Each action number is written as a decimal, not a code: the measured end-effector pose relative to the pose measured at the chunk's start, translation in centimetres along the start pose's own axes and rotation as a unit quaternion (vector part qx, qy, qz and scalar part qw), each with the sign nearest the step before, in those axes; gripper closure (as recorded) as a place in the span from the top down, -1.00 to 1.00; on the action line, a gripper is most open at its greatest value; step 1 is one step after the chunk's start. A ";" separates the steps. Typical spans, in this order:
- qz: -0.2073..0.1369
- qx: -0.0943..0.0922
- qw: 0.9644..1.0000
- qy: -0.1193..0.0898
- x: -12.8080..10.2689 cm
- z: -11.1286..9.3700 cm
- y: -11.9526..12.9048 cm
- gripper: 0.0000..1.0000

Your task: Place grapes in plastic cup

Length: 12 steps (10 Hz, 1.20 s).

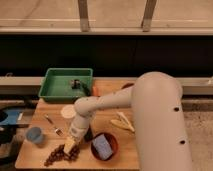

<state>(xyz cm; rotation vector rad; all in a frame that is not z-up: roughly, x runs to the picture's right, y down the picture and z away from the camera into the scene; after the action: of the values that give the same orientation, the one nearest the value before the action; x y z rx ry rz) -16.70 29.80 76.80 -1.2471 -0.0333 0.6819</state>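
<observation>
Though half-hidden there, gripper [70,145] pressed together amid the grapes [55,156], hold unclear.

Dark grapes [56,156] lie under the tool [70,146], blue-grey plastic cup [34,135] upright nearby.

The white robot arm's gripper [71,145] is reaching down onto the wooden table [105,122], its jaws pinching shut on the right end of the elongated bunch of dark purple grapes [56,156]. The short blue-grey plastic cup [35,135] is standing well left of the jaws. The dark red round bowl [116,145] is sitting just right of them, and the green rectangular tray [62,96] is lying well behind them.
</observation>
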 end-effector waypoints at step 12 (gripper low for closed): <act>-0.093 0.089 0.987 -0.100 -3.7 -14.3 1.2 -1.00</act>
<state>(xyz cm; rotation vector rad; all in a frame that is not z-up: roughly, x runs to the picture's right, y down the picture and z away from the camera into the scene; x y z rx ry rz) -14.75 15.89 72.01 -0.9863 -0.2475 0.6311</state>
